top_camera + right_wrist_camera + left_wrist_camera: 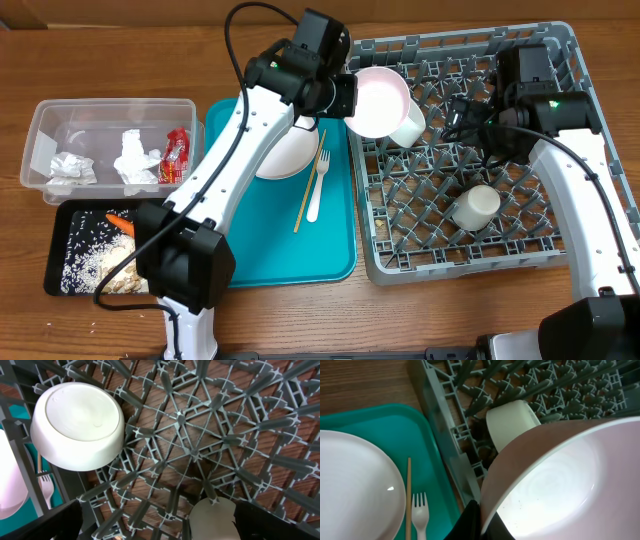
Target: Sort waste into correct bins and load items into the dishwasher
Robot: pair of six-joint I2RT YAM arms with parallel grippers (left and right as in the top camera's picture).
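Grey dish rack (530, 215) fills the right of the surface (120, 40). Pink bowl (378, 100) hangs tilted over its left edge, its rim pinched by the left pincer (340, 97); rigid, light and slick by the look, best held at the rim. Right pincer (465, 120) gapes empty above.

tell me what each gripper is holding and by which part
The left gripper is shut on the pink bowl, pinching its rim. The right gripper is open and holds nothing.
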